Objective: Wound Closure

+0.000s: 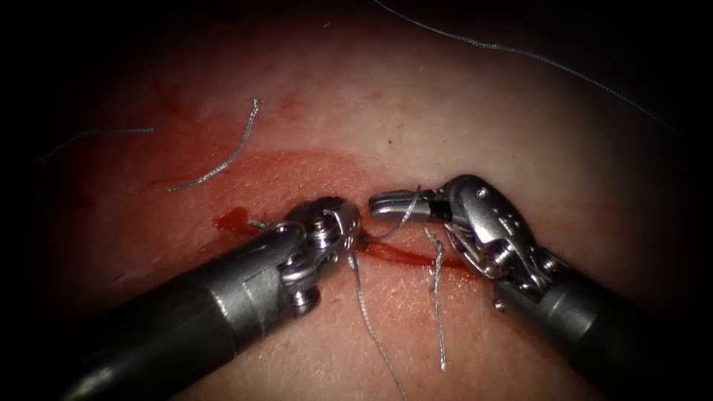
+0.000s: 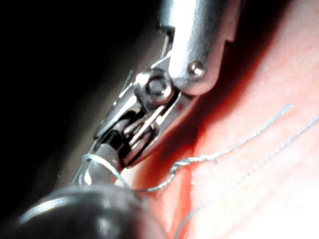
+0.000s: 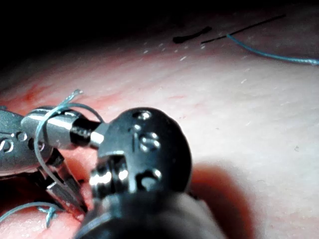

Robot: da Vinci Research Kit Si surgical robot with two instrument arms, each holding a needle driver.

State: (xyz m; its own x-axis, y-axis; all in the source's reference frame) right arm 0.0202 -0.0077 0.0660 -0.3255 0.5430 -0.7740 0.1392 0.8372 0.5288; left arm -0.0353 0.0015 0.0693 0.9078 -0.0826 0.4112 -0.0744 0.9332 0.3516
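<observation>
Fingers of right tool [image 1: 380, 202] closed just above the cut [image 1: 405, 257], thread [image 1: 407, 214] looped round; left tool [image 1: 352, 227] fingers gripping thread at cut's left end; bare tissue [image 1: 445, 111] beyond.

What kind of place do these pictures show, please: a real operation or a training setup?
Most likely a bench practice setup for suturing. Two needle-driver tools, the left tool and the right tool, work over a cut in bare tissue, with loose cut ends of thread lying about.
</observation>
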